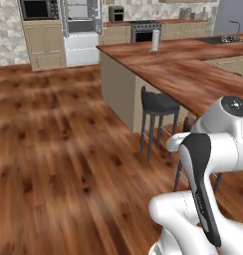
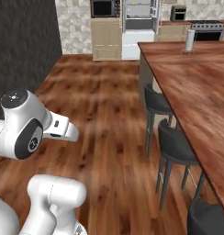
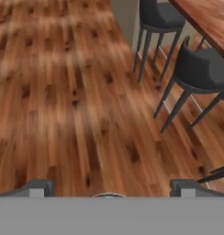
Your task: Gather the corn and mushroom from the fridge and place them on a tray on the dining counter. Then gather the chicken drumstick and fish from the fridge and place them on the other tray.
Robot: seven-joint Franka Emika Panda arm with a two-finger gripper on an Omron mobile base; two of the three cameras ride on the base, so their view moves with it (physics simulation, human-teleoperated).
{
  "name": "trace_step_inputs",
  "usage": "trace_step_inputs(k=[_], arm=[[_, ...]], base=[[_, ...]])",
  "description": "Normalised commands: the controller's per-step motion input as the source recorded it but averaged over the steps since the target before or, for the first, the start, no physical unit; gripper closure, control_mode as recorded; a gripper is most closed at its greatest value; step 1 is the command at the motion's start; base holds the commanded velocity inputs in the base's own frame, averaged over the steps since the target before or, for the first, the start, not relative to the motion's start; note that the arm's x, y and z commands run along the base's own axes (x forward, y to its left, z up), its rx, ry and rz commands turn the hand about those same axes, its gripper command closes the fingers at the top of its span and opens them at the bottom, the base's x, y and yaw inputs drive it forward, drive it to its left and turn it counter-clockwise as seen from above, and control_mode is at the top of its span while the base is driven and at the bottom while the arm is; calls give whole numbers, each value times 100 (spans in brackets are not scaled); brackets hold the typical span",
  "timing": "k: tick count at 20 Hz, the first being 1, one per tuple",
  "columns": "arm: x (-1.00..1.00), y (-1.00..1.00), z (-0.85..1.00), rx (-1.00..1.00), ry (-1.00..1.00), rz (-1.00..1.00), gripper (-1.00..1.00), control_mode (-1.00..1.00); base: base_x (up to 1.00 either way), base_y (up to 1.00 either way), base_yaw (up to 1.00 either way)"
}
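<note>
From the left base view, we see the fridge (image 1: pixel 81 25) standing open at the far end of the room, well apart from us across the wood floor (image 1: pixel 59 149), with the dining counter (image 1: pixel 183 69) on our right.

The right base view shows that fridge (image 2: pixel 140 23) straight ahead past the stools (image 2: pixel 176 147).

In the hand view, our claw (image 3: pixel 109 186) is spread wide and empty over bare floor; the food is too far off to make out.

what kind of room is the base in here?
A home kitchen with an open dining area, rendered. A fridge with its doors open stands at the far wall beside a built-in microwave and a stove. A long wooden dining counter with dark bar stools runs along the plank floor.
</note>
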Motion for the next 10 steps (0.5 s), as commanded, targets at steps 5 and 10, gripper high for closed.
trace_step_inputs(k=[5, 10], arm=[[0, 0, 0, 0, 0, 0, -100, 100], [0, 0, 0, 0, 0, 0, -100, 100]], base=[[100, 82, -14], [100, 77, -1]])
